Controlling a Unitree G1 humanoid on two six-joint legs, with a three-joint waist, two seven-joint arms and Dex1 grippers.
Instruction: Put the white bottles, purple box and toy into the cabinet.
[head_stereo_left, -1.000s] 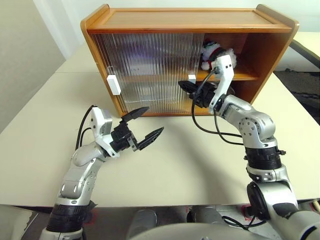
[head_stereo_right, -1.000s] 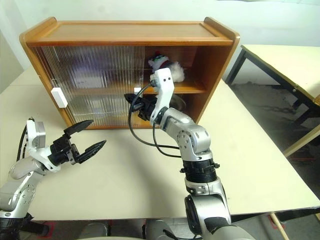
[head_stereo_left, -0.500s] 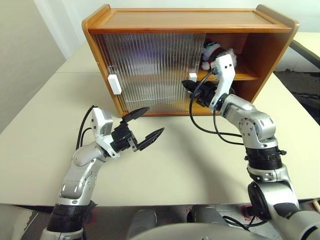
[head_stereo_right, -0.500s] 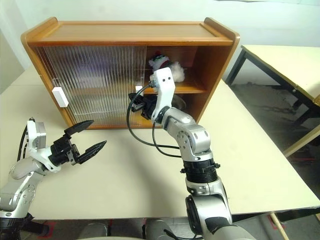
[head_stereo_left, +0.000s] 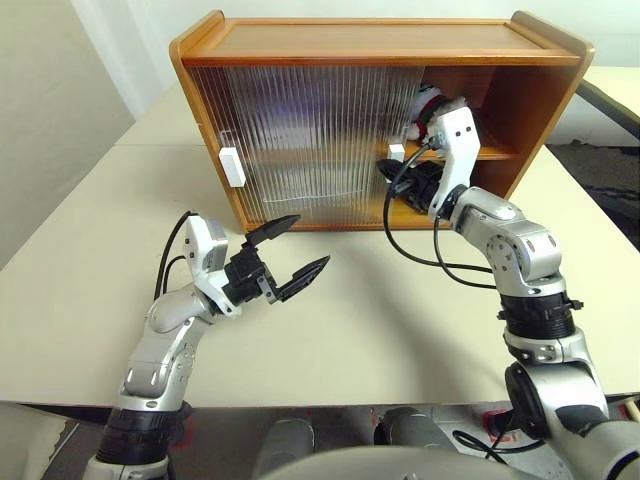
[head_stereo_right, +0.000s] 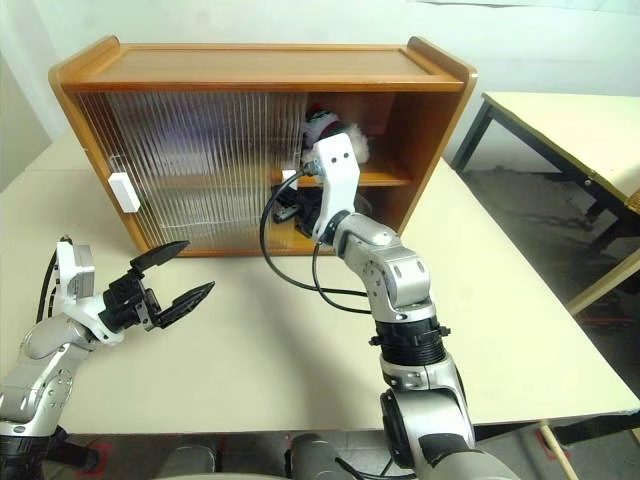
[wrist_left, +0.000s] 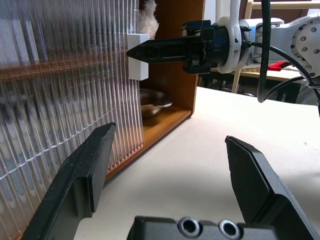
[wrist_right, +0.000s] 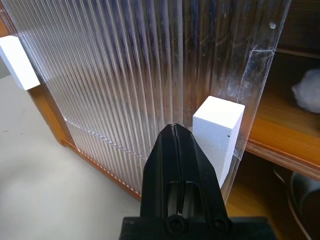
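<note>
Right end effector clenched, fingers pressed flat together, holding nothing. Its tip sits against the near-left side of the handle, a white block on the free edge of the inner door. The handle lies just right of the tip; the door's slide axis runs along the cabinet front, parallel to the surface's far edge. A shove rightward looks like the coming move, closing the remaining gap. The right arm is plainly the nearer one.

Left end effector released, fingers spread wide, empty, hovering over the mid-left surface, well apart from the cabinet.

Cabinet: orange-brown wood, at the surface's far edge, two shelves, ribbed translucent doors covering the left and middle; only the right end stands open. A second white handle sits near the left end.

Toy: on the upper shelf in the open right section, white plush with red and green, partly behind the right arm. A metal bowl rests on the bottom shelf below it.

Bottles and purple box: cannot make them out; the ribbed doors blur whatever is behind. Judged stage: loading done, door closing.
</note>
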